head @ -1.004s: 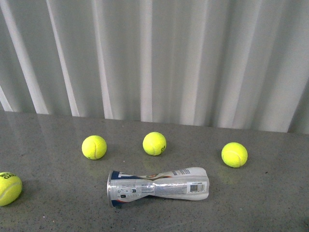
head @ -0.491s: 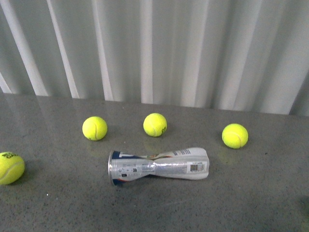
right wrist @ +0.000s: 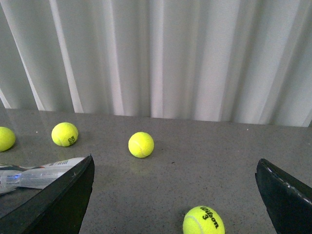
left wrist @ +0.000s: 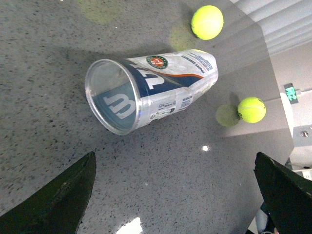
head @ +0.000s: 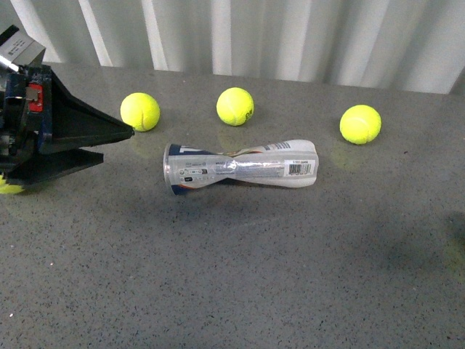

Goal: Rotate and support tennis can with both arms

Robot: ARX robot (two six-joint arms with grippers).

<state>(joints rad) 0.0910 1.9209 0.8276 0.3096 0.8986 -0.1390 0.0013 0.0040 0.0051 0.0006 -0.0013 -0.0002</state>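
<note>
The tennis can (head: 240, 169) lies on its side on the grey table, open metal-rimmed end to the left, barcode end to the right, waist dented. My left gripper (head: 116, 143) is open at the left, its tips a short way from the can's open end and not touching it. In the left wrist view the can (left wrist: 156, 87) lies ahead of the open gripper (left wrist: 174, 154), mouth facing the camera. My right gripper (right wrist: 174, 159) is open and empty, out of the front view. Only the can's end (right wrist: 39, 173) shows in the right wrist view, beside one finger (right wrist: 63, 195).
Three yellow-green tennis balls lie behind the can: left (head: 140, 111), middle (head: 235, 106), right (head: 360, 123). Another ball (head: 9, 187) peeks out behind the left arm. A ball marked 3 (right wrist: 203, 220) lies between the right gripper's fingers. White curtain (head: 290, 36) closes the table's far edge.
The front view has tilted down, showing more table. My left gripper has come into view from the left, toward the can's open end. The can and balls have not moved on the table.
</note>
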